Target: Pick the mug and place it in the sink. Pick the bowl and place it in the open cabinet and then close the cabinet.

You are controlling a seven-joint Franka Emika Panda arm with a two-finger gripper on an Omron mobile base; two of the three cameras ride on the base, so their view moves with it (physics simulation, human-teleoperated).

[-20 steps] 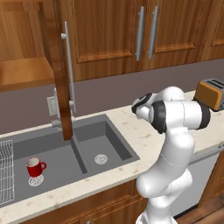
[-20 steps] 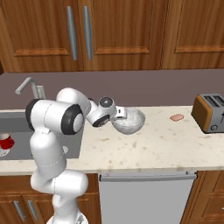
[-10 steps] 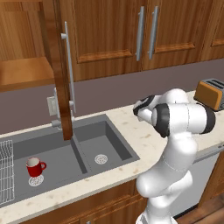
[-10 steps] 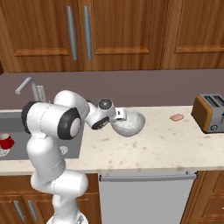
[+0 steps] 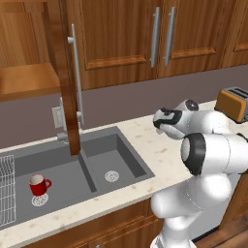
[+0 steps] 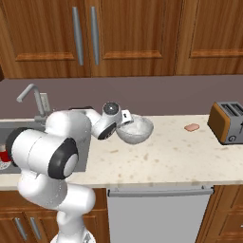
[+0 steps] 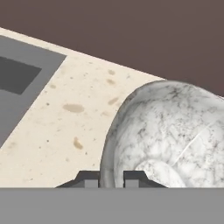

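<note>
The speckled stone bowl [image 6: 135,129] sits upright on the pale desk [image 6: 180,156], between the sink [image 5: 116,160] and the toaster [image 6: 228,122], as the arm's gripper [image 7: 111,177] pinches its rim. In the hand view, 1 finger [image 7: 91,179] stands outside the wall and the other [image 7: 133,178] inside it, the rim caught between them at about 8 o'clock of the bowl. The jaws look nearly together, closed on that thin wall.

The red mug [image 5: 38,184] already stands in the left basin of the sink, on its drain, so the first half of the job appears done; the bowl's trip to the open cabinet [image 5: 29,80] is judged the step in hand. Done well, that step likely calls for a firm pinch before any lift, then a straight rise clear of the desk, since a rim grip on a wide, heavy-looking bowl may let it swing or slip. A slow carry toward 9 o'clock, over the sink, would suit, with the bowl kept level until it clears the shelf edge.

The cabinet door [image 5: 63,82] hangs open edge-on above the sink in the left base view, its long bar handle [image 5: 76,77] facing the arm. A small pinkish item [image 6: 192,127] lies on the desk near the toaster, well apart from the bowl.
</note>
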